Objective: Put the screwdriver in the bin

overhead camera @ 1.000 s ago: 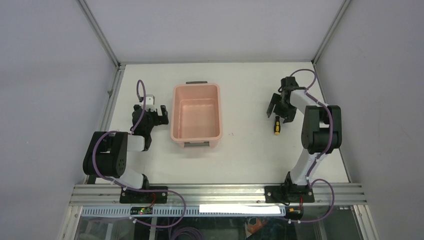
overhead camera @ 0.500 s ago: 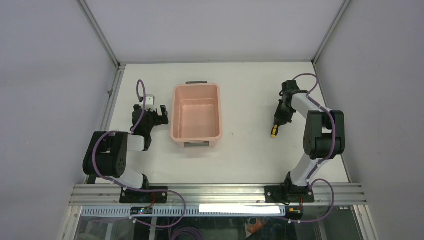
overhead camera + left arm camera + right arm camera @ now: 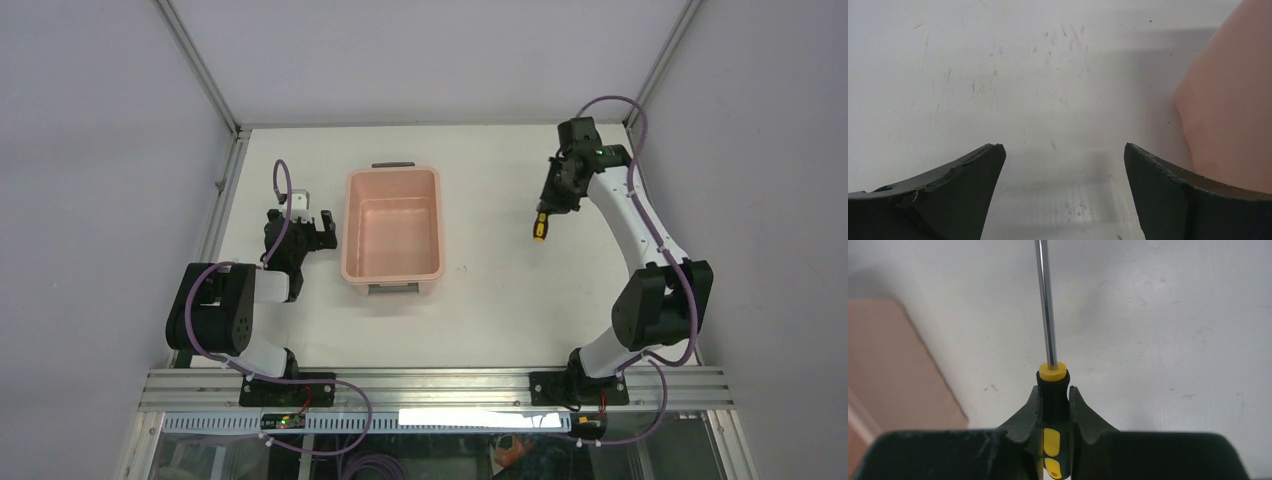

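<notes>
The screwdriver [image 3: 540,228], with its yellow-and-black handle, hangs above the table at the right, lifted clear of the surface. My right gripper [image 3: 546,210] is shut on it. In the right wrist view the fingers [image 3: 1034,407] pinch the black handle of the screwdriver [image 3: 1053,382], and the thin metal shaft runs up to the picture's top edge. The pale pink bin [image 3: 392,225] stands empty in the middle of the table, well to the left of the screwdriver; its corner [image 3: 888,360] shows in the right wrist view. My left gripper [image 3: 318,232] rests open just left of the bin, nothing between its fingers [image 3: 968,175].
The bin's pink wall [image 3: 1233,115] is close on the right of the left gripper. Grey handle clips [image 3: 393,164] sit on the bin's far and near short ends. A metal frame rail [image 3: 225,200] runs along the table's left edge.
The right gripper shut on the screwdriver's handle and lifted it off the table, carrying it toward the far side and slightly left. The left arm has not moved.
</notes>
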`<state>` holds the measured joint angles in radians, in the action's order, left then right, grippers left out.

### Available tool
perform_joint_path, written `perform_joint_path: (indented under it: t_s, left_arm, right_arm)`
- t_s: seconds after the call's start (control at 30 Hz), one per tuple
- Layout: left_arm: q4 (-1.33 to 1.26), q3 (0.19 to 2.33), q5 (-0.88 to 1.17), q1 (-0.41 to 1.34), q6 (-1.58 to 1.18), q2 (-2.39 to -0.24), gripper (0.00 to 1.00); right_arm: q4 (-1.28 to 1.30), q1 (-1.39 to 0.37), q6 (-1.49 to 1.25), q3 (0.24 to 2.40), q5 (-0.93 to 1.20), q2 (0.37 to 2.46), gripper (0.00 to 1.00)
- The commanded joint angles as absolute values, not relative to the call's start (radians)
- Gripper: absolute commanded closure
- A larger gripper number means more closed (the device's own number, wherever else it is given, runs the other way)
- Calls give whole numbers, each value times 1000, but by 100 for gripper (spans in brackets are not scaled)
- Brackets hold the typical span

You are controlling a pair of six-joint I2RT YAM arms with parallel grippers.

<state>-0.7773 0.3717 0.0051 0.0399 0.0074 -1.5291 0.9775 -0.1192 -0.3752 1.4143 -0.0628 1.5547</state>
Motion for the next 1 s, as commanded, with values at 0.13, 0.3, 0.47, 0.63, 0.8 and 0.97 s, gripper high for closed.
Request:
perform_joint_path:
  t_s: [0.13, 0.3, 0.47, 0.63, 0.8, 0.97]
  left_arm:
    - [-804, 383, 15, 46, -9, -1507, 1]
    - [-804, 383, 16, 47, -9, -1508, 1]
    - [-804, 384, 15, 46, -9, -1507, 1]
    - [-804, 383, 15, 46, -9, -1507, 1]
    - [-804, 383, 15, 47, -9, -1508, 1]
    - [-804, 383, 15, 46, -9, -1508, 1]
  right_arm:
    - [1182, -502, -422, 1818, -19, 1667, 100]
    - [1218, -702, -429, 2053, -74, 1837, 100]
    - [1153, -812, -462, 2185, -55, 1974, 100]
    - [1090, -864, -505, 2219, -56, 2082, 100]
    - [988, -888, -579, 2113, -155, 2125, 98]
    - [854, -892, -657, 1954, -251, 2142, 95]
